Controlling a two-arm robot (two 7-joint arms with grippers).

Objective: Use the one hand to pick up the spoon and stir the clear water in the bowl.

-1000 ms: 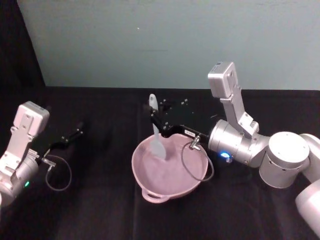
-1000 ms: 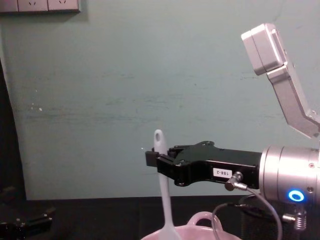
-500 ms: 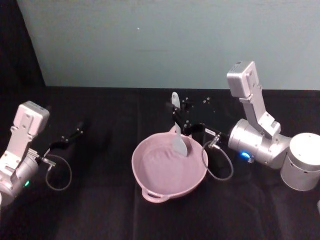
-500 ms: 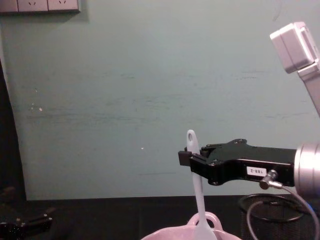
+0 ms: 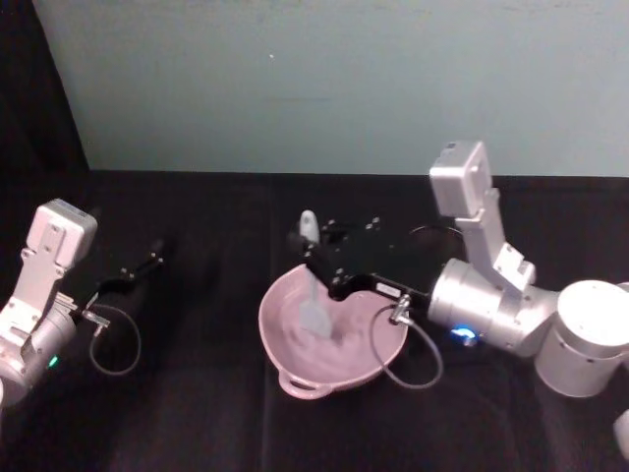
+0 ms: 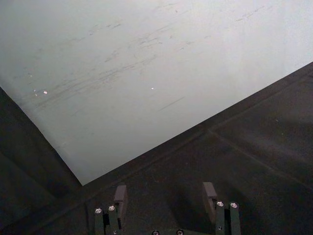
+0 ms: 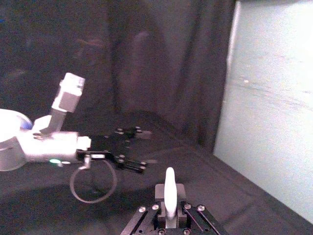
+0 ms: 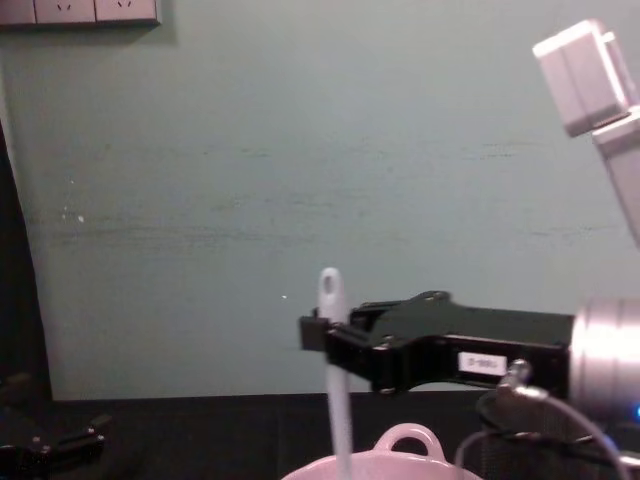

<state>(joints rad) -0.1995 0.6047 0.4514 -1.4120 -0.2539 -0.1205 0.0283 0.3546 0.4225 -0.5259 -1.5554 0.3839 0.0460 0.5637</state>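
While the right gripper (image 5: 311,258) reaches in from the right and hangs above the far left part of the bowl (image 5: 273,339), its jaws are pinched narrow on the spoon (image 5: 314,317), gripping the handle a little below the hole at its top end. The spoon stands nearly upright. Its top sticks up above the jaws and its flat blade is down inside the bowl, left of the middle (whether the blade touches the bottom cannot be told). From the chest view the spoon (image 8: 335,400) runs straight down from the right gripper (image 8: 318,335) and passes in front of the bowl's far rim. The right wrist view shows the white handle (image 7: 169,188) pressed between the two fingers.

The bowl sits on the black table (image 5: 197,413) in front of the robot. One loop handle (image 5: 303,385) faces the robot, and another rises at the far rim (image 8: 405,438). A grey cable (image 5: 403,359) loops from the right wrist over the bowl's right edge, close to the rim but clear of the spoon.

The left gripper (image 5: 152,258) rests well apart at the left side of the table, its fingers (image 6: 120,195) spread wide with nothing between them. A pale teal wall (image 5: 295,88) stands behind the table.
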